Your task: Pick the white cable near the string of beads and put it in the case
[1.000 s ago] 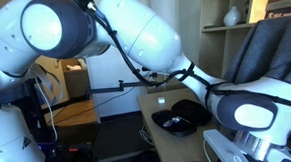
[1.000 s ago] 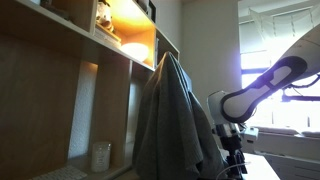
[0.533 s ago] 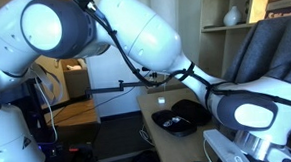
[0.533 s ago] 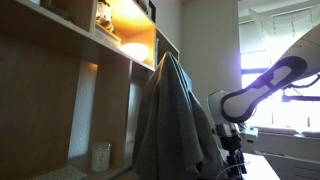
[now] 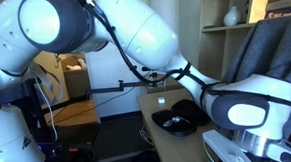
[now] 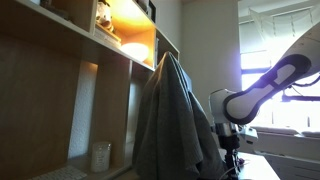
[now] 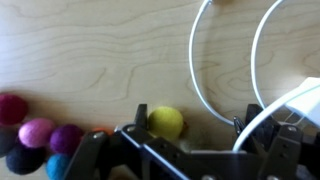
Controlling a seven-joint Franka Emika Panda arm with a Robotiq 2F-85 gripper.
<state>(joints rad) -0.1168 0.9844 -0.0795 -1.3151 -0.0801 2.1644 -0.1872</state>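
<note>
Dark wooden shelves (image 6: 60,90) with warm light in the top niche (image 6: 132,40), grey coat (image 6: 175,120) hanging beside, bright window (image 6: 285,85) behind; elsewhere white wall (image 5: 188,24), pale wood desk (image 5: 155,109)

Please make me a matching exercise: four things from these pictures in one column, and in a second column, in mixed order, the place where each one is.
Things:
1. white cable
2. yellow bead
3. dark red bead
4. black case

Places:
a. on the desk, seen in an exterior view
b. at the left edge of the wrist view
c. in loops at the upper right of the wrist view
d. at the bottom middle of the wrist view

Right pairs: 1-c, 2-d, 3-b, 4-a.
</note>
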